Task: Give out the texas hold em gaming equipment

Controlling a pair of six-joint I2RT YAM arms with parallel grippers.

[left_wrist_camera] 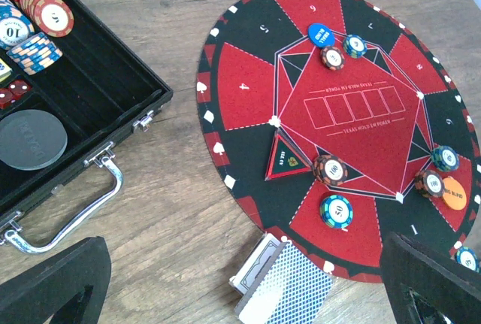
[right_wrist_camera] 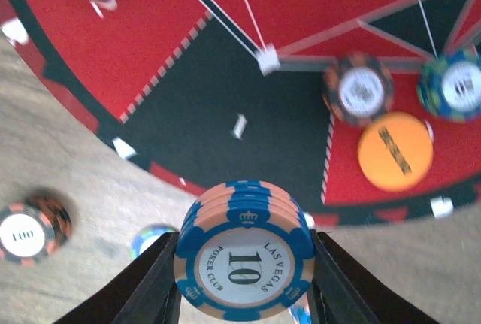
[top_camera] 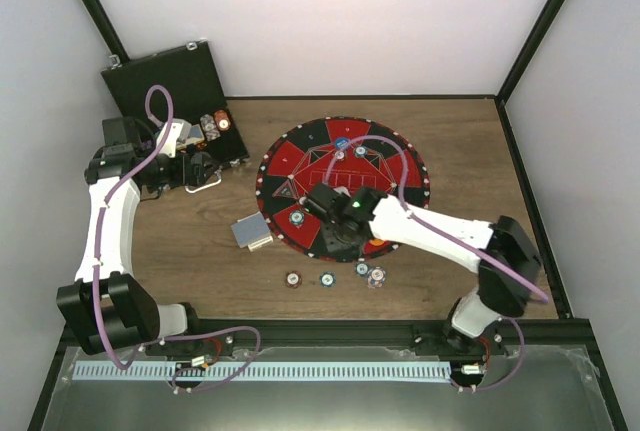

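right wrist | right gripper [right_wrist_camera: 246, 283] clamps blue-and-peach chip stack [right_wrist_camera: 244, 260] marked 10 | left gripper [left_wrist_camera: 240, 286] spread wide

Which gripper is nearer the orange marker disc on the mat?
Right. The right gripper, holding a blue chip stack, hangs at the mat's near edge, close beside the orange marker disc. The left gripper is off the mat, by the open black case.

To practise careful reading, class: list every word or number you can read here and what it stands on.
"LAS VEGAS", "POKER CLUB", "10": blue chips held in the right jaws.
"100": brown chip on the table.
"50": teal chip on the mat.
"TEXAS HOLD EM POKER", "1", "4", "5", "6": mat.
"10": blue-edged chip in the case.
Too blurred to read: lettering on the blue disc and orange disc.
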